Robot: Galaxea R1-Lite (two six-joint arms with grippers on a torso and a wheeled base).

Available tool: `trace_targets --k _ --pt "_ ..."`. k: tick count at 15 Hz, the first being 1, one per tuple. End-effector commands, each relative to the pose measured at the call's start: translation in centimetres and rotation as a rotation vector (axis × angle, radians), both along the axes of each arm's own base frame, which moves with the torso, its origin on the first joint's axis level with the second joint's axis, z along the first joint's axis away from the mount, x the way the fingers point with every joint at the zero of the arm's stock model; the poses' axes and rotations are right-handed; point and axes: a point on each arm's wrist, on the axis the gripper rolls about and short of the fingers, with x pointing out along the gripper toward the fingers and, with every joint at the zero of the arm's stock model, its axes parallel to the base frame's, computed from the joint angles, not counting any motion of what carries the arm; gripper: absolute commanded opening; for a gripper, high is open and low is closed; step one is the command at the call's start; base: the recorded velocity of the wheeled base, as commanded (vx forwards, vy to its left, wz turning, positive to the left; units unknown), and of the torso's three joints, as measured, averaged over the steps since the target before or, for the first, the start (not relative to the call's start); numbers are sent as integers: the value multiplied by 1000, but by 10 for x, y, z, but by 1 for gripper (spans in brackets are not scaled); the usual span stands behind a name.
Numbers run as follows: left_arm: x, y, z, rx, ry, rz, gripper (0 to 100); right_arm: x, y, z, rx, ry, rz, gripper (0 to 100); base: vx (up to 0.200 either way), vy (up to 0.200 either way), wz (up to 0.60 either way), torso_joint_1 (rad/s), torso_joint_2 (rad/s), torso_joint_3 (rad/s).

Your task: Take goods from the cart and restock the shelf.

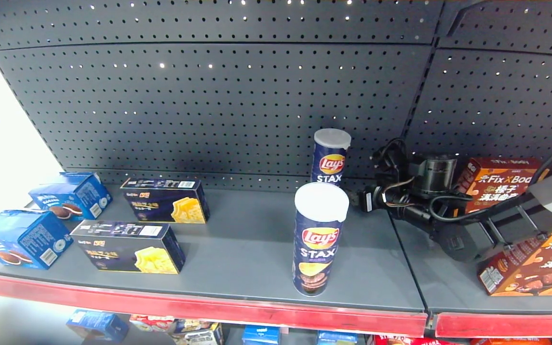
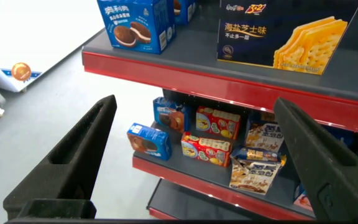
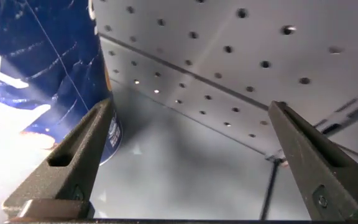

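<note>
Across the middle of the head view, the shelf (image 1: 237, 239) carries two tall, dark-blue chip cans with pale lids, both upright. The front can (image 1: 319, 239) stands near the red edge at centre. The rear can (image 1: 331, 155) stands behind it, close to the pegboard panel (image 1: 209, 105). The right arm (image 1: 467, 230) comes in from the right edge, and its wrist sits just right of the rear can. Dark cracker boxes (image 1: 166, 194) and blue cookie boxes (image 1: 71, 194) lie at the left, and brown boxes (image 1: 496, 182) stand at the right.

From the left wrist view, the left tool (image 2: 194, 102) is spread wide and holds nothing. Beyond it, small packs (image 2: 216, 146) sit on a lower shelf level at centre frame.

From the right wrist view, the right tool (image 3: 191, 106) is also spread wide and empty. A glossy blue can wall, probably the rear can, fills the upper left just beside one finger. Whether the two touch cannot be told.

The rear can looks set in place, so the step in hand seems to be clearing the tool away from it. Doing that well means keeping the fingers spread and drawing back along the arm's own line toward the right of the frame. It should not sweep toward centre, where the front can stands. Both cans are tall, narrow and slick, so a slight nudge could likely tip one.
</note>
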Motion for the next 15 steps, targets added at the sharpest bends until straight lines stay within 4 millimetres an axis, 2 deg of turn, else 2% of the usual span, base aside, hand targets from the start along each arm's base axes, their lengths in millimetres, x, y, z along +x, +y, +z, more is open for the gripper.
trace_targets --k 1,5,9,11,12,13,15 --pt "0 0 0 0 0 1 100 -1 2 0 -2 0 7 100 0 0 0 0 0 0" --pt "0 0 0 0 0 1 100 -6 -2 6 -4 -12 0 100 0 0 0 0 0 0" --pt "0 0 0 0 0 1 100 -27 -8 44 6 -99 11 100 0 0 0 0 0 0" --pt "0 0 0 0 0 1 100 -32 -8 49 5 -108 15 100 0 0 0 0 0 0" --pt "0 0 0 0 0 1 100 -60 -5 60 -13 -132 54 100 0 0 0 0 0 0" --pt "0 0 0 0 0 1 100 -68 -5 63 -11 -135 63 100 0 0 0 0 0 0" --pt "0 0 0 0 0 1 100 -108 -19 78 3 -166 48 100 0 0 0 0 0 0"
